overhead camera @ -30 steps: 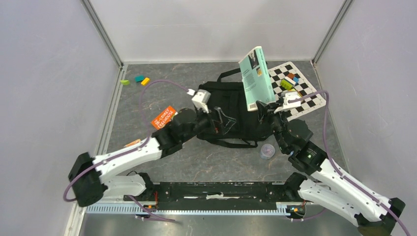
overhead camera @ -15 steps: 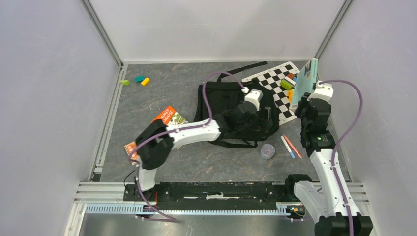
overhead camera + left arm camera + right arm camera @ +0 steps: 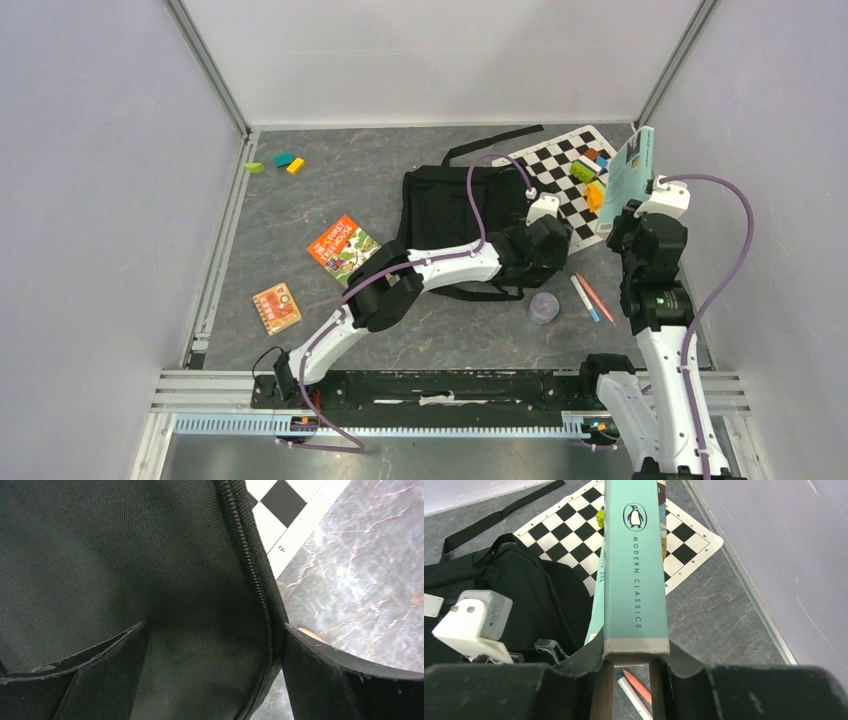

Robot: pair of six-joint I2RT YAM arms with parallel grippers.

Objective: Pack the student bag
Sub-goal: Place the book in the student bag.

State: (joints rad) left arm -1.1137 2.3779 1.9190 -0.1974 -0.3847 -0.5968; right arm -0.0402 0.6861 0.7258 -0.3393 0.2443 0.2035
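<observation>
- Student bag (image 3: 125,555) fabric lies right under the left gripper (image 3: 210,680). Its jaws are spread fully wide and hold nothing: one finger is over the black cloth, the other is past the zipper edge, over the table (image 3: 360,580).
- Right gripper (image 3: 634,655) is clamped on the lower end of one teal book (image 3: 636,570), which stands upright above the fingers with its spine toward the camera.
- Under those fingers lie two pens (image 3: 639,686). Further out is one checkered mat (image 3: 574,535). The bag lies flat just to the left of them and its edge covers part of the mat.
- In the top view, one small round container (image 3: 543,307) sits near the left gripper. Well to the left of it lie an orange booklet (image 3: 343,247), a smaller booklet (image 3: 277,307) and three small coloured pieces (image 3: 275,162).
- The table surface is grey and marbled, and pale walls (image 3: 420,60) close three sides.
- Coloured blocks (image 3: 585,170) on the mat are partly behind the book, so I cannot count them. In the top view the left fingers are hidden under the wrist.
</observation>
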